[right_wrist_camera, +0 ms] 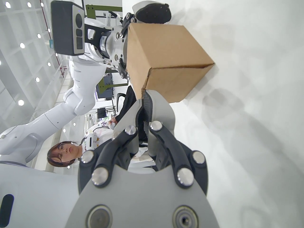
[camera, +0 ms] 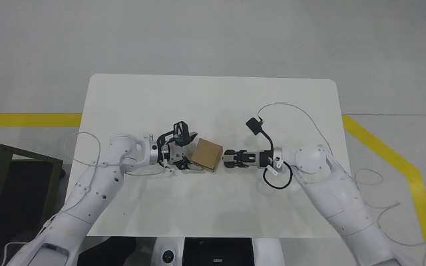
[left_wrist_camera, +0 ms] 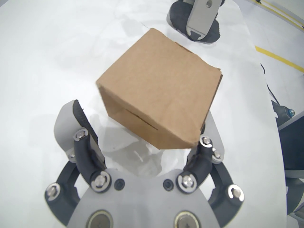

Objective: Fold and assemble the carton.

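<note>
The carton (camera: 207, 154) stands near the middle of the white tabletop (camera: 266, 100), directly between the two arms, and it already has the shape of a box: its brown walls are up, the top face is flat and whole, and no flap sticks out loose; this suggests the folding is done. The left claw (left_wrist_camera: 142, 117) is spread wide around the carton's near corner, with one pad clear of the cardboard and the other tucked close under the lower edge (whether that one touches, I cannot tell), so it is cradling the carton, not clamping it. The right claw (right_wrist_camera: 147, 96) is clenched, fingers together with nothing between them, and its tip sits right at the carton's opposite corner, where a seam shows a thin dark gap along the edge. In the left wrist view the carton looks slightly tilted, with a narrow slot on its near face. What seems left is only for both arms to draw back and leave the finished box on the table.
</note>
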You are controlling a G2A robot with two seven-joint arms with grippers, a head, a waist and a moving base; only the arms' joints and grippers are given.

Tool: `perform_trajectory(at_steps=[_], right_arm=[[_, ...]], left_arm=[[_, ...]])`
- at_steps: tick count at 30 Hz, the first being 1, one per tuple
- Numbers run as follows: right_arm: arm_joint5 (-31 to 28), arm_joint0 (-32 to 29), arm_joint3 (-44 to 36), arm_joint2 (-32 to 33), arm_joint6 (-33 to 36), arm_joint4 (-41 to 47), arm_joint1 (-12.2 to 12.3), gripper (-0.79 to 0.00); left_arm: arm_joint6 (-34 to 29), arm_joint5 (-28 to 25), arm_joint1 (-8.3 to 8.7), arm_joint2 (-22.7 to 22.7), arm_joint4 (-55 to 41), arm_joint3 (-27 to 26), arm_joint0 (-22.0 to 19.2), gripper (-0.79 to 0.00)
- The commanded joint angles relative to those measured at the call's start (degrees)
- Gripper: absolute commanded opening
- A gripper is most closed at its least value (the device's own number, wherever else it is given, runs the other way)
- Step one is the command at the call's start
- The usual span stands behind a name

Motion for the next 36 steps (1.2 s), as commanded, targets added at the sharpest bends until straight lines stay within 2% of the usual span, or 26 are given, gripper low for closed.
perform_trajectory(at_steps=[1,2,4,5,6,7,13,22,27,36], right_arm=[[-2.1,-0.8,-0.5,0.9,-0.7,0.4,0.2,-0.702],[-3.1,-1.2,-0.7,1.2,-0.9,0.0,0.3,-0.616],[-5.4,-2.1,-0.9,2.1,-2.4,0.0,0.4,-0.579],[-6.8,-2.5,-1.0,2.5,-3.2,-0.4,0.5,-0.511],[-8.8,-2.9,-1.1,3.0,-4.2,-0.6,0.6,-0.409],[-11.0,-3.4,-1.0,3.4,-5.3,-0.7,0.6,0.000],[-21.8,-4.0,0.9,5.9,-11.5,-5.2,0.9,0.000],[-35.0,-0.7,4.8,10.7,-23.4,-21.9,1.5,0.000],[-38.1,1.0,6.2,13.8,-29.8,-32.3,1.9,0.000],[-35.8,1.1,3.6,18.6,-39.4,-46.9,2.7,0.000]], left_arm=[[-1.1,0.5,0.31,-1.1,-1.2,-0.8,0.4,0.000],[-1.7,0.8,0.49,-1.8,-1.9,-1.3,0.7,0.000],[-2.8,1.9,0.86,-3.4,-3.8,-2.2,1.5,0.000],[-3.4,2.5,1.05,-4.2,-4.6,-2.9,1.7,0.000],[-4.1,3.1,1.22,-5.0,-5.6,-3.6,2.1,0.000],[-4.8,3.5,1.40,-5.8,-6.4,-4.3,2.3,0.000],[-9.1,4.8,2.49,-10.1,-8.8,-6.3,2.6,0.000],[-10.0,9.2,3.40,-15.0,-6.4,-2.5,0.5,0.000],[-8.9,11.4,3.49,-16.6,-7.6,0.2,-1.3,0.000],[-9.4,10.7,3.75,-17.9,-8.0,3.5,-6.1,0.000]])
